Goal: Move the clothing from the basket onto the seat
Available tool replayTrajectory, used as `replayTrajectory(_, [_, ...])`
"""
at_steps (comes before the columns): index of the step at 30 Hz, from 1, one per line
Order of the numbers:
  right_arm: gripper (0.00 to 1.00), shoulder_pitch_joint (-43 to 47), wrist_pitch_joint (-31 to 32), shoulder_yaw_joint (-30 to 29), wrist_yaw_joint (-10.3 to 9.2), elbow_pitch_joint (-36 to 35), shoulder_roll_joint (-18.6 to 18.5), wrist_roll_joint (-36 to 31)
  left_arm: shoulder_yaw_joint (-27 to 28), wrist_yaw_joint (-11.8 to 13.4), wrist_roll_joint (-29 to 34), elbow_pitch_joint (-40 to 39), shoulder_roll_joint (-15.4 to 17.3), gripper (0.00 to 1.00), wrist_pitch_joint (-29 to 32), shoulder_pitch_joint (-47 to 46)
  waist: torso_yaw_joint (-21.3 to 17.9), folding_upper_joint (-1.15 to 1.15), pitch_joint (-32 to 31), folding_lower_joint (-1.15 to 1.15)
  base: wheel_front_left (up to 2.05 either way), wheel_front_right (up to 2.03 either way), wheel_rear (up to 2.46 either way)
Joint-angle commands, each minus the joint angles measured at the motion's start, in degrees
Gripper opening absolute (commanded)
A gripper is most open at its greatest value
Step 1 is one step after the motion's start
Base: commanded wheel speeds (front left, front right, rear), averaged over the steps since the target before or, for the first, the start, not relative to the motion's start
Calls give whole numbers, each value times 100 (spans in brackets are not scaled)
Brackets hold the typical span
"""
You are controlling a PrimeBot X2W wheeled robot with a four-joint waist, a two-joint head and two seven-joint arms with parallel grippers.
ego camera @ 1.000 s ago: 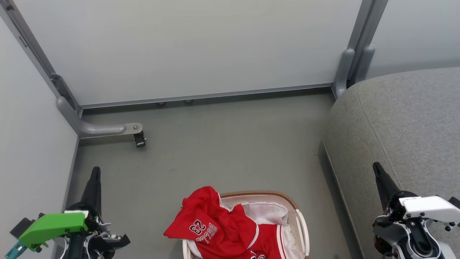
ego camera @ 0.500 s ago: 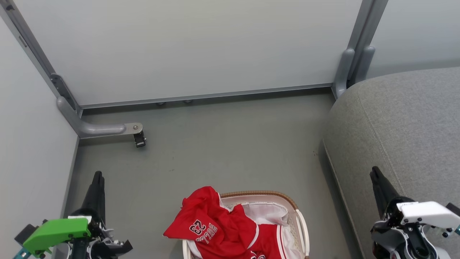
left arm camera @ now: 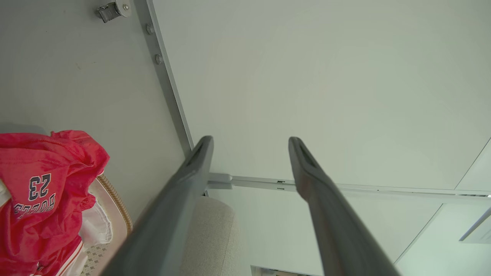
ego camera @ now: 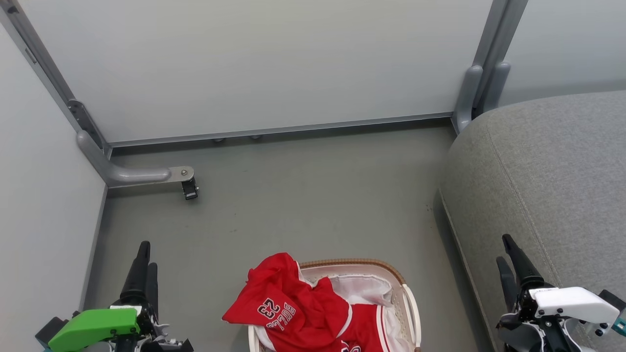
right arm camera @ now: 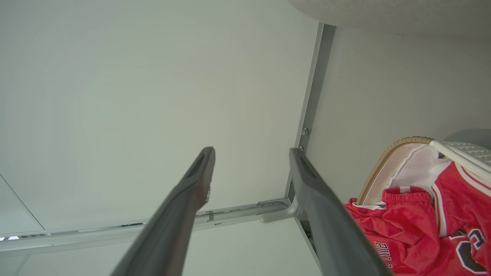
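Beside the cream perforated plastic basket (ego camera: pixel 352 264), left gripper (ego camera: pixel 146 258) and right gripper (ego camera: pixel 503 249) gape empty. Pinching the red basketball clothing (ego camera: pixel 293 303) deep may snag the white fabric liner (ego camera: pixel 366 288).

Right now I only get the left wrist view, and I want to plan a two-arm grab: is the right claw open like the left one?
Observer: Yes. In the right wrist view the right claw stands open, with nothing between its tips.
Operator: Where is it relative to the seat?
Observer: In the head view it shows against the front edge of the seat, to the right of the basket.
Operator: Which way does the jersey spill?
Observer: In the head view the jersey hangs out over the basket's left rim, the side nearer the left claw.
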Motion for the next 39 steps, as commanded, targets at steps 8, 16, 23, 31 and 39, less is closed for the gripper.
replayTrajectory(8, [100, 14, -250, 5, 1, -189, -63, -524, -154, -7, 304, -217, 30, 100, -241, 36, 3, 11, 3, 0, 0, 0, 0])
replayTrajectory(16, [100, 51, -438, -23, 1, -347, -72, -1201, -173, -10, 888, -305, 36, 100, -428, 93, 8, 15, 7, 0, 0, 0, 0])
replayTrajectory(23, [100, 85, -591, -21, 1, -446, -81, -1931, -179, -13, 1604, -445, 42, 100, -581, 135, 13, 19, 15, 0, 0, 0, 0])
replayTrajectory(31, [100, 110, -751, 22, 1, -608, -87, -2707, -217, -16, 2461, -561, 47, 100, -738, 171, 13, 23, 24, 0, 0, 0, 0])
replayTrajectory(39, [100, 101, -898, 27, 1, -650, -93, -3399, -321, -19, 3220, -665, 52, 100, -885, 195, 16, 28, 28, 0, 0, 0, 0])
